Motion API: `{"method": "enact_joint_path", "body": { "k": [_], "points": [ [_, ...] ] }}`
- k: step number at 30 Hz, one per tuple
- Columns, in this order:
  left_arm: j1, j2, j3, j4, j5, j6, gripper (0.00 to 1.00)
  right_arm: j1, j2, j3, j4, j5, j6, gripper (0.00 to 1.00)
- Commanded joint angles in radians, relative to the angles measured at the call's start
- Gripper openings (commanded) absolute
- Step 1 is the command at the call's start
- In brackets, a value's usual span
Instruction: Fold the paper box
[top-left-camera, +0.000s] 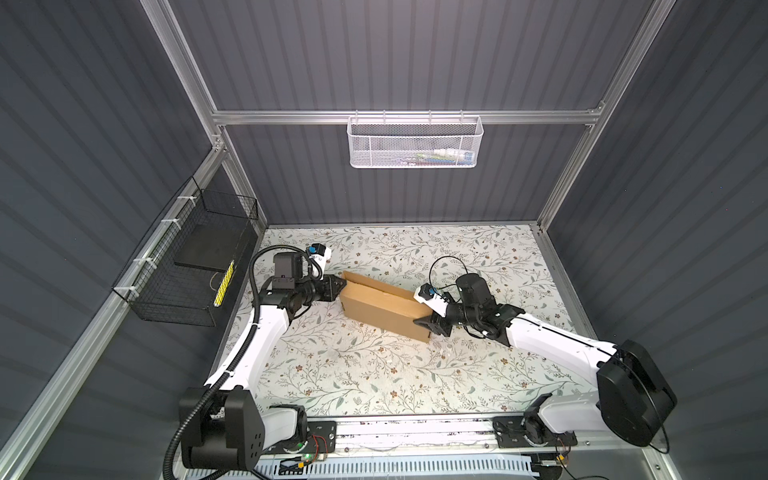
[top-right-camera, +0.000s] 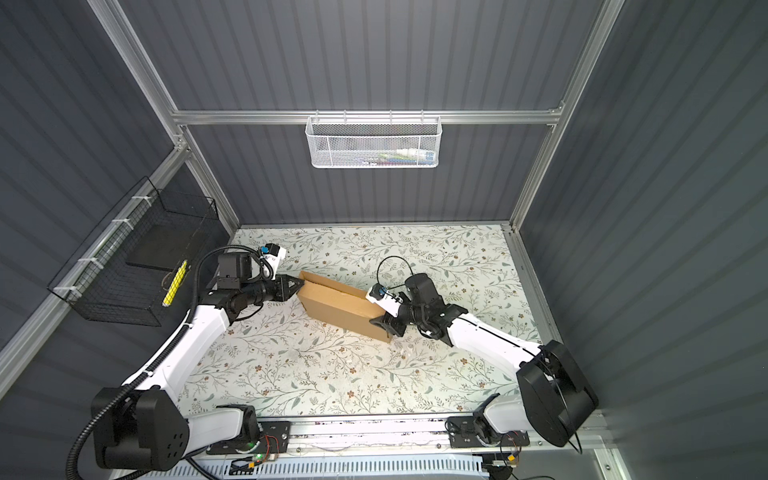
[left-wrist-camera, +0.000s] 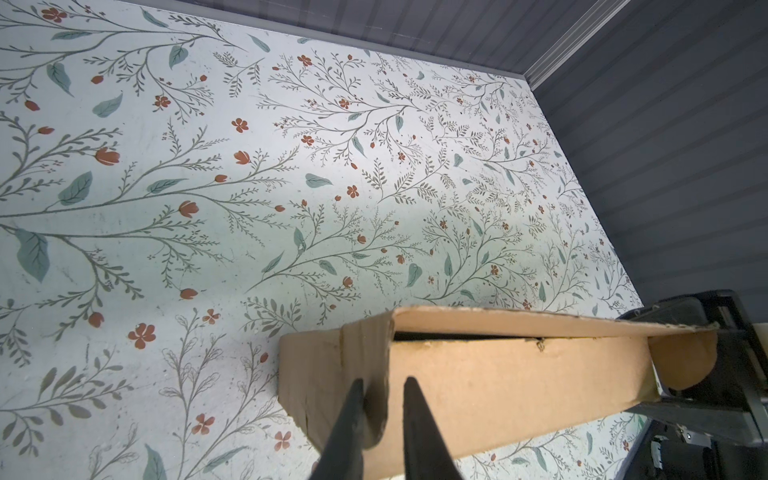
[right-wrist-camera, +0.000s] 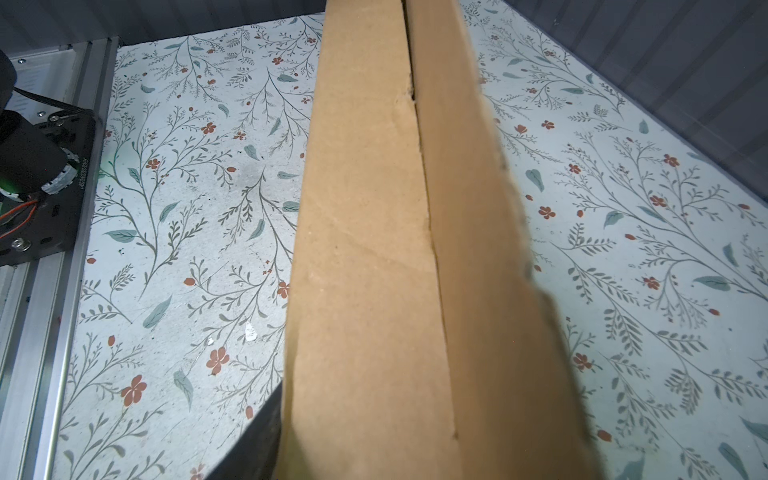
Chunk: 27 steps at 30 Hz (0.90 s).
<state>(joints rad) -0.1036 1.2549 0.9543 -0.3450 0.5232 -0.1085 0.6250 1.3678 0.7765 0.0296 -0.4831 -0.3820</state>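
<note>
Holding one paper box (top-left-camera: 382, 305) mid-frame; left gripper part open at its left corner; clamping its right end with right gripper (top-left-camera: 423, 316).

The paper box (top-left-camera: 384, 305) sits slantwise around the middle of the table (top-left-camera: 374, 382), left end further back and right end nearer the front edge. The left gripper (top-left-camera: 341, 284) is right at its left end and the right gripper (top-left-camera: 424, 320) is at its right end. Over on the left wall there's a wire basket (top-left-camera: 166, 291) with a flat slab (top-left-camera: 208, 247) lying in it, and a mesh basket (top-left-camera: 395, 145) hangs on the back rail, behind and above the table.
</note>
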Motion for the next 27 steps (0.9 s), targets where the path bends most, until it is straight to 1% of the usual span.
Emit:
{"method": "enact_joint_path", "body": {
  "k": [1,8,19,27],
  "points": [
    [-0.016,0.013,0.006,0.009,0.027,-0.005,0.19,0.002,0.023,-0.006,-0.059,-0.006,0.011,0.5],
    [-0.016,0.005,0.001,0.017,-0.004,-0.008,0.19,0.002,0.016,-0.013,-0.062,-0.005,0.011,0.5],
    [-0.021,-0.018,-0.042,0.041,-0.07,-0.023,0.09,0.003,0.008,-0.01,-0.061,-0.001,0.021,0.5],
    [-0.028,-0.036,-0.085,0.074,-0.089,-0.057,0.04,0.001,0.008,-0.01,-0.053,0.001,0.03,0.5]
  ]
}}
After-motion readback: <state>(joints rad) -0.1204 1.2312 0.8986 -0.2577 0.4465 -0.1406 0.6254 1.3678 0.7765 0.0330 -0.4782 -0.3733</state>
